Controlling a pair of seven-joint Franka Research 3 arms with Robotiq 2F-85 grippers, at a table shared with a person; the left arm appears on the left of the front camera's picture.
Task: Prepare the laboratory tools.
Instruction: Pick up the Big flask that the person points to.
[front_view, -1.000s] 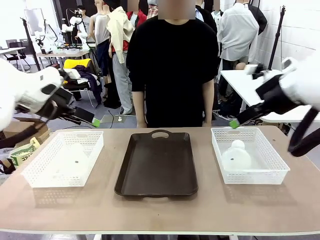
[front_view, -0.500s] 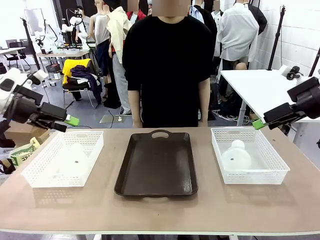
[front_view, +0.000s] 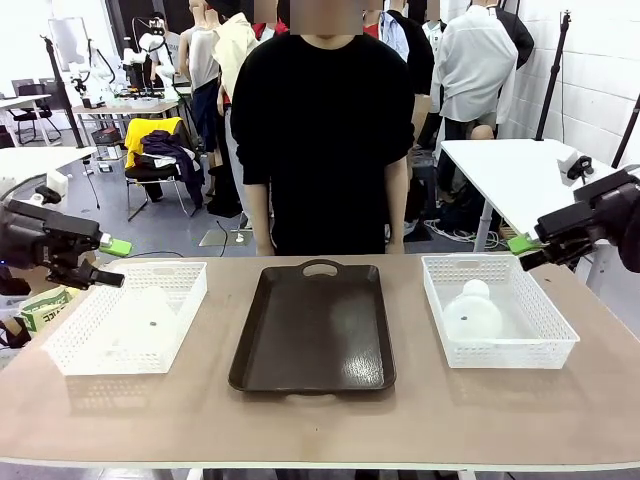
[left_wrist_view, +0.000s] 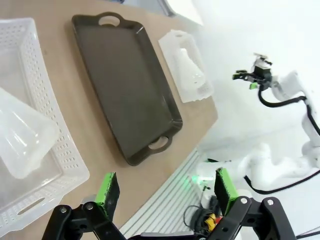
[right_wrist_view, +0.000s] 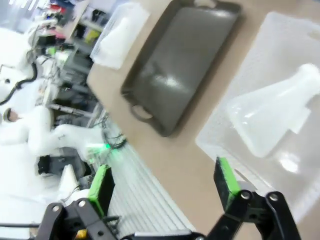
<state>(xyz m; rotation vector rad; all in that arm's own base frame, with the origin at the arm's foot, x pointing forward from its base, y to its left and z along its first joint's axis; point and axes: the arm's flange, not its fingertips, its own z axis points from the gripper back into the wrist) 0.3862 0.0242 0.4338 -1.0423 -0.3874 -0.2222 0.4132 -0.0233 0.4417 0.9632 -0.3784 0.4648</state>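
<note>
Two frosted-white conical flasks lie on their sides, one (front_view: 143, 317) in the left white mesh basket (front_view: 190, 300) and one (front_view: 471, 311) in the right basket (front_view: 555, 340). My left gripper (front_view: 108, 263) hovers open just beyond the left basket's far left corner, holding nothing. My right gripper (front_view: 526, 252) hangs open past the right basket's far right corner, also holding nothing. In the left wrist view the near flask (left_wrist_view: 20, 142) lies ahead and to the left of the open gripper (left_wrist_view: 165, 189). In the right wrist view the other flask (right_wrist_view: 274, 114) lies ahead of the open gripper (right_wrist_view: 163, 185).
A dark brown handled tray (front_view: 312, 330) sits between the baskets with nothing on it. A person in a black top (front_view: 320, 120) stands at the far edge, arms down. A white side table (front_view: 500, 170) stands behind my right gripper.
Both arms have swung outward: the left gripper went left and lower toward the basket's corner, the right gripper went right. The flasks have not moved.
</note>
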